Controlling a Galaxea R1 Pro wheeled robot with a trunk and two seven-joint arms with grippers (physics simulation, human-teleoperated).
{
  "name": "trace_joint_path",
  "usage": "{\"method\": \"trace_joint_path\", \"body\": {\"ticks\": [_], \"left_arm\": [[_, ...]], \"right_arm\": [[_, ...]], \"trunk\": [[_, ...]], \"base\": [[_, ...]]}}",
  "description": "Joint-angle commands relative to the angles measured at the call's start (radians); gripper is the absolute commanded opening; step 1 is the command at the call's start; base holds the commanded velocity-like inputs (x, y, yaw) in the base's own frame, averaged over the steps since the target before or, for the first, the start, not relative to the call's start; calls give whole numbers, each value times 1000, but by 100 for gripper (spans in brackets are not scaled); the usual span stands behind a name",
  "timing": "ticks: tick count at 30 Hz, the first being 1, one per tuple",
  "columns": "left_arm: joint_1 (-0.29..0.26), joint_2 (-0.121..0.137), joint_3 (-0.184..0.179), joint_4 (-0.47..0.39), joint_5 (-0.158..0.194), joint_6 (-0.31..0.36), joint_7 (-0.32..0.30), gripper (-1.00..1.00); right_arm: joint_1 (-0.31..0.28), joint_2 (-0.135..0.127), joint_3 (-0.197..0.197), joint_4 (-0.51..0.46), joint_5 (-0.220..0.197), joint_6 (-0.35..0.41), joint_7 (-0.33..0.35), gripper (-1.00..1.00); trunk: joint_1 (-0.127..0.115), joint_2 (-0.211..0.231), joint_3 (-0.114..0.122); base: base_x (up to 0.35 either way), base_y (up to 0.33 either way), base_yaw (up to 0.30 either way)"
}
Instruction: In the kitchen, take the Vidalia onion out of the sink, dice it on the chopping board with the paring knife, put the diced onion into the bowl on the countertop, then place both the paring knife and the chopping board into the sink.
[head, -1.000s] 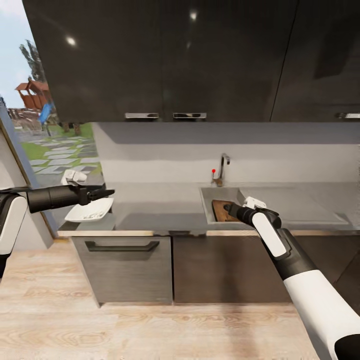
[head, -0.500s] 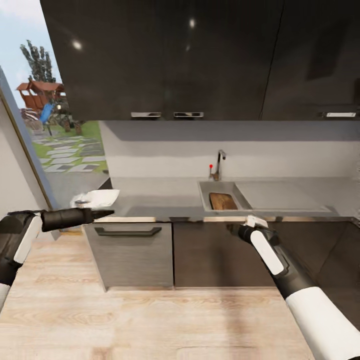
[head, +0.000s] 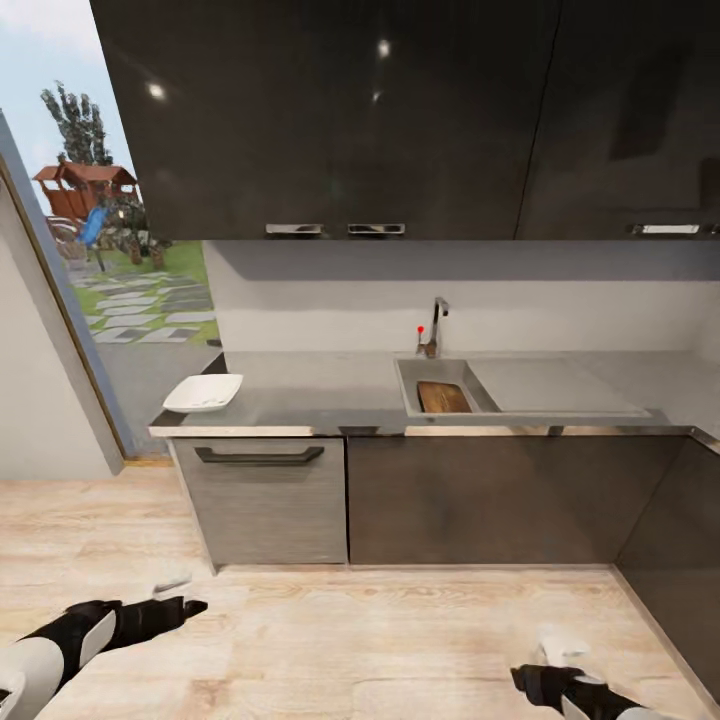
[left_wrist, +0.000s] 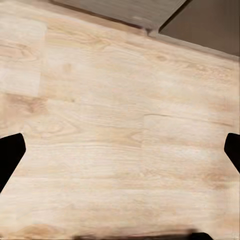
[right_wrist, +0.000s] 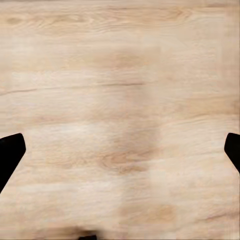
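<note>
Head view facing countertop (head: 300, 395) from afar, wrist views floorward

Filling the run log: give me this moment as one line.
chopping board: in sink | bowl: on countertop | left pincer: open, over floor | right pincer: open, over floor

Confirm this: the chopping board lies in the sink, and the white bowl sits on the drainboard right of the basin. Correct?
Not quite. The chopping board does lie in the sink, but the head view shows the white bowl on the countertop at its left end, not on the drainboard.
</note>
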Motion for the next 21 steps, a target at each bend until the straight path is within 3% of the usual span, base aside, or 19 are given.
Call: {"method": "trace_joint_path", "body": {"ticks": [1,3,6,8,10,11,12,13,14,18,21], "left_arm": [[26,-6,-6,9,11,8,25,100],[80,-17,-8,17,11,8,76,100],[221,-54,-10,23,10,6,229,100],[292,-70,-11,24,10,6,315,100],[353,-82,-12,25,10,4,373,100],[416,-96,-12,25,10,3,403,100],[438,-102,-12,25,10,3,410,100],[543,-132,-12,26,11,-1,429,100],[576,-139,-12,26,11,-5,433,100],[670,-150,-11,26,12,-14,439,100],[706,-150,-11,26,12,-17,440,100]], "right_arm": [[36,0,11,18,-10,-14,15,100],[95,-1,14,31,-9,-22,7,100],[228,-1,17,41,-9,-25,-51,100],[281,-1,17,43,-9,-19,-76,100],[327,-1,18,44,-9,6,-90,100],[370,-1,18,44,-9,57,-98,100],[383,-1,18,44,-9,75,-99,100],[446,-1,17,45,-9,142,-102,100],[472,-1,18,45,-9,155,-102,100],[570,-1,16,45,-11,171,-86,100],[613,1,16,44,-12,171,-50,100]], "trunk": [[0,-1,-1],[0,-1,-1],[0,-1,-1],[0,-1,-1],[0,-1,-1],[0,-1,-1],[0,-1,-1],[0,-1,-1],[0,-1,-1],[0,-1,-1],[0,-1,-1]], "base": [[0,0,0],[0,0,0],[0,0,0],[0,0,0],[0,0,0],[0,0,0],[0,0,0],[0,0,0],[0,0,0],[0,0,0],[0,0,0]]}}
